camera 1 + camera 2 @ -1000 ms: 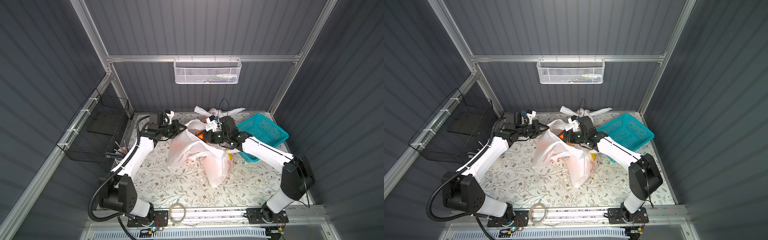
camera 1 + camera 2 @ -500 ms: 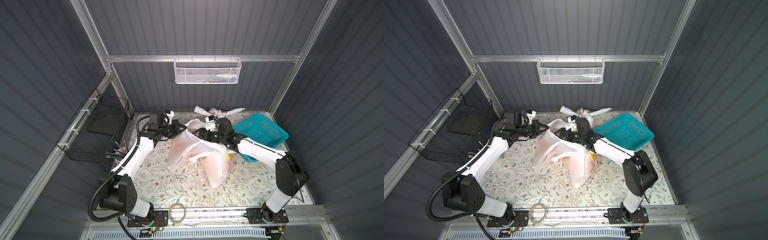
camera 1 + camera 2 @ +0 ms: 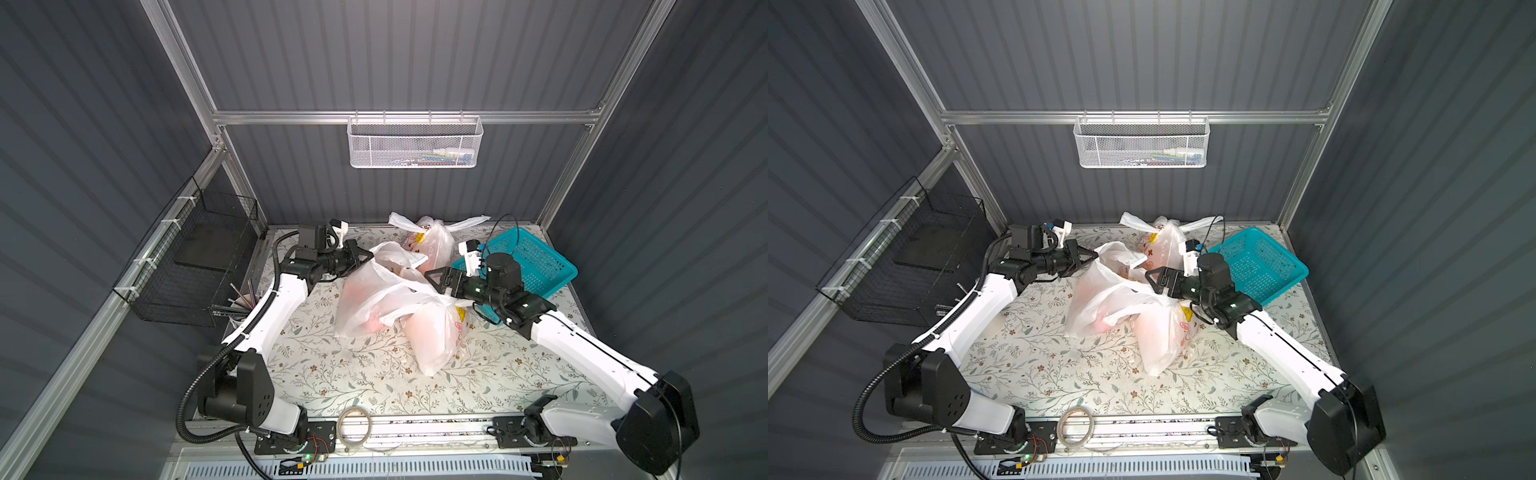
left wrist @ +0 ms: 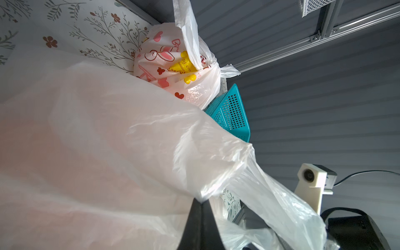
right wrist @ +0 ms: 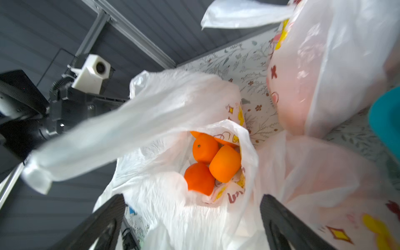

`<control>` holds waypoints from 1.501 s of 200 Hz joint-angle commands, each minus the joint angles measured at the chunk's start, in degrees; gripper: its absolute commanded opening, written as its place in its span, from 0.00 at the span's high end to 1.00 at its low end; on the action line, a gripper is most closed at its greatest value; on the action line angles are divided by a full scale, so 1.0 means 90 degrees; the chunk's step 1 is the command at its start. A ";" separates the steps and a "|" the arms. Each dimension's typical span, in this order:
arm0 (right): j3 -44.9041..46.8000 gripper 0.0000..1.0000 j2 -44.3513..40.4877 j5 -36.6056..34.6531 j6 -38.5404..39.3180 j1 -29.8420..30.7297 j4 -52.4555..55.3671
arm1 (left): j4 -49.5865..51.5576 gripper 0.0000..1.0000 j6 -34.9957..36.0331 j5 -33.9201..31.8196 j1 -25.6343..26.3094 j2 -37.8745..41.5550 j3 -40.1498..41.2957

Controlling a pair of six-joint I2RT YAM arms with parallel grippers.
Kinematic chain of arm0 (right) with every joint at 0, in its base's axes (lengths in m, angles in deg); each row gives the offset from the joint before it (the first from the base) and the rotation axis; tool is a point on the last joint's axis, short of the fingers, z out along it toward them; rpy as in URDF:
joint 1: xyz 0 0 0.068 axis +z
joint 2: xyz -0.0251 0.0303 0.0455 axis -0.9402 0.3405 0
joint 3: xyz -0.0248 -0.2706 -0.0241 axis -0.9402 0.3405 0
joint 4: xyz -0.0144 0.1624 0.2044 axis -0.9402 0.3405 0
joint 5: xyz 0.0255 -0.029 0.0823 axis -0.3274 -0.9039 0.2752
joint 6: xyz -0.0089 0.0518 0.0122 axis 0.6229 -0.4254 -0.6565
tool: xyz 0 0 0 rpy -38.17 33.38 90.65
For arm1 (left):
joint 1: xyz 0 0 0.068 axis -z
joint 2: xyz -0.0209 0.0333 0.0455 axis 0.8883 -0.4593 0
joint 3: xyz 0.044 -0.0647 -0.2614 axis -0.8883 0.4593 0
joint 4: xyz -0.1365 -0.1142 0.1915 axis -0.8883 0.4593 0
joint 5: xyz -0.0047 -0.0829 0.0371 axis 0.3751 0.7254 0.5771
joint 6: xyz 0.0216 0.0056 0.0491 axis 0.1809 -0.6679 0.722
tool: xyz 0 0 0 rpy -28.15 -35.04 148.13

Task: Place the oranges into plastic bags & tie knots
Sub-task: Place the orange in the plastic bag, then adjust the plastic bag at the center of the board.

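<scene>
At least four oranges [image 5: 205, 149] lie inside the open plastic bag [image 3: 374, 299] [image 3: 1100, 299] at the middle of the floral table. My left gripper [image 3: 365, 259] [image 4: 201, 201] is shut on that bag's handle [image 5: 108, 129], holding the mouth up. My right gripper [image 3: 432, 280] [image 5: 191, 197] stands wide open just at the mouth, nothing between its fingers. A second filled bag [image 3: 436, 336] leans in front. A third bag [image 3: 432, 245] [image 4: 173, 65] at the back is closed by a knot [image 4: 214, 69] with ends sticking out.
A teal lattice basket [image 3: 528, 266] [image 3: 1258, 266] stands at the back right, close behind my right wrist. A black wire basket [image 3: 195, 257] hangs on the left wall, a white mesh basket [image 3: 415, 143] on the back wall. A tape roll [image 3: 353, 424] lies at the front edge.
My right gripper's jaws have spread wide over the bag's mouth, and the orange seen at them a second ago is no longer there. The left arm has kept still.
</scene>
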 commanded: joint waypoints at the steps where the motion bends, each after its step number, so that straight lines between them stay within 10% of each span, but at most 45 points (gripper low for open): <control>1: 0.0154 0.01 -0.0370 -0.0168 0.0073 -0.0313 0.0490 | -0.0033 1.00 0.0236 0.0097 -0.0049 0.0140 0.0062; 37: -0.0125 0.01 -0.1397 -0.0073 0.0313 -0.0723 0.1210 | -0.0056 1.00 0.0386 0.0107 -0.0049 0.0161 0.0098; 82: -0.0359 0.07 -0.0831 0.2184 -0.1575 -0.0743 -0.0006 | -0.0233 1.00 0.0528 0.0256 -0.0049 0.0119 0.0100; 170: -0.1774 0.15 0.1115 0.2353 -0.1788 -0.0115 0.0111 | -0.0189 1.00 0.0888 0.0496 -0.0049 0.0006 -0.0017; 210: -0.1817 0.40 0.1353 0.2224 -0.1727 0.0025 0.0236 | -0.0152 1.00 0.1077 0.0547 -0.0049 -0.0006 -0.0087; 256: -0.1971 1.00 0.1333 0.1892 -0.1357 -0.0179 0.0535 | -0.0113 0.58 0.1822 0.0141 -0.0039 0.0466 -0.0072; 300: -0.1847 1.00 0.1485 0.2125 -0.1322 -0.0873 0.0255 | -0.0586 0.35 0.2945 -0.0579 0.0325 0.1569 0.0522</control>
